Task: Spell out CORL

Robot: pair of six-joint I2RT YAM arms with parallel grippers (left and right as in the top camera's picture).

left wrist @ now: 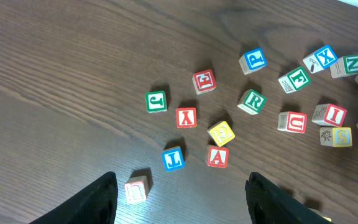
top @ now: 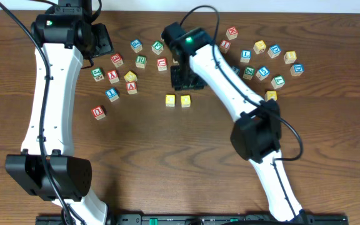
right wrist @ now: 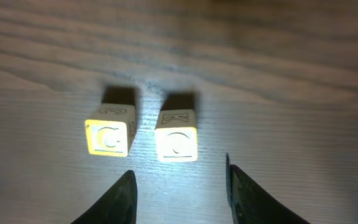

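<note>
Two yellow-topped cubes (top: 170, 99) (top: 185, 100) stand side by side, nearly touching, at the table's middle. In the right wrist view they are lit brightly (right wrist: 109, 138) (right wrist: 177, 143). My right gripper (top: 185, 78) (right wrist: 179, 186) is open and empty, just behind them, with the right-hand cube in line with its fingers. The green R cube (top: 141, 61) (left wrist: 252, 101) lies in the left cluster. The blue L cube (top: 245, 55) lies in the right cluster. My left gripper (top: 102, 40) (left wrist: 180, 199) is open and empty above the left cluster.
Several loose letter cubes lie at the back left, among them a red A (left wrist: 217, 157), a green J (left wrist: 173, 158) and a red U (top: 99, 112). Several more lie at the back right (top: 274, 51). One yellow cube (top: 270, 95) sits beside the right arm.
</note>
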